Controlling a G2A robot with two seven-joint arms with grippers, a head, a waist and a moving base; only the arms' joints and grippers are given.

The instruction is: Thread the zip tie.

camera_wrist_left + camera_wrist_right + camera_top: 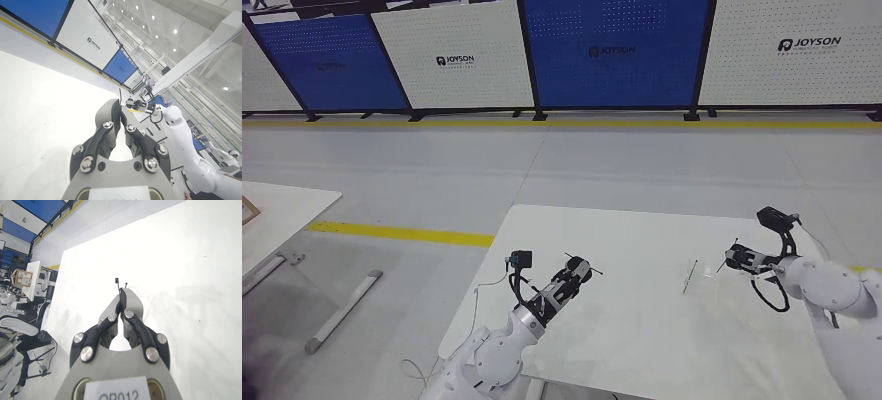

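White table [642, 330] fills the lower middle of the top view, with a yellow floor line [392, 233] to its left and blue and white perforated panels [612, 50] across the top of the frame.

At lower centre-left of that view the left gripper [580, 268] carries the left zip tie [596, 270], a thin black strip poking out to either side of its tip. The left wrist view adds the grip itself: the left gripper [120, 106] has its ribbed pads pressed together on the strip, and the left zip tie [119, 94] sticks straight out past the fingertips. Farther off, at the centre of that frame, the right gripper [129, 103] points towards it, well apart.

At the right of the top view the right gripper [732, 258] hangs over the table. The right wrist view shows the right gripper [121, 292] pinched closed on the right zip tie [117, 285], whose square head [116, 280] stands clear of the fingertips.

Between the two arms in the top view a thin dark line [689, 276] lies on the table; I cannot tell whether it is a tie or a shadow.
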